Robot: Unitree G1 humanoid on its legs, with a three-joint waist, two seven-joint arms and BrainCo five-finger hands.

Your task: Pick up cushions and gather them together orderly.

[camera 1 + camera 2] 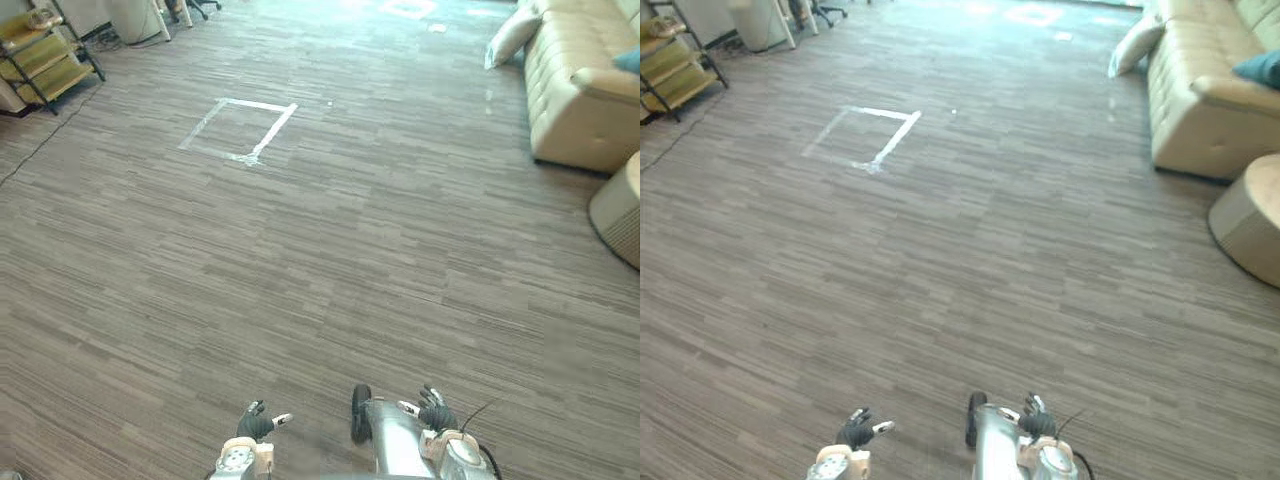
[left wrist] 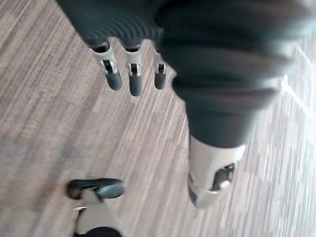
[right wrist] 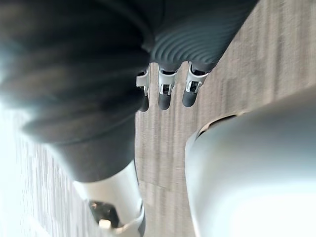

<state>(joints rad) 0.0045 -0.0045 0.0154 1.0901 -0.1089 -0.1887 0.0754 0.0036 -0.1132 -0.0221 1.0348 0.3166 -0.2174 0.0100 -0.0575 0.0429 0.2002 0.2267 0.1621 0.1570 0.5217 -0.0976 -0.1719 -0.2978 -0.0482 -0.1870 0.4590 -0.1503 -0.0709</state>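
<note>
A white cushion (image 1: 512, 38) leans against the end of a beige sofa (image 1: 578, 92) at the far right of the room. A teal cushion (image 1: 1260, 68) lies on the sofa's seat, partly cut off by the view's edge. My left hand (image 1: 255, 425) and right hand (image 1: 434, 411) hang low at the near edge of the view, several steps from both cushions. In the left wrist view the left fingers (image 2: 131, 77) hang straight over bare floor with nothing in them. The right fingers (image 3: 165, 92) are likewise relaxed and hold nothing.
A round beige ottoman (image 1: 622, 208) stands in front of the sofa at the right. A white tape square (image 1: 240, 128) marks the wood-look floor ahead on the left. A metal shelf (image 1: 38, 55) and a white bin (image 1: 138, 18) stand at the far left.
</note>
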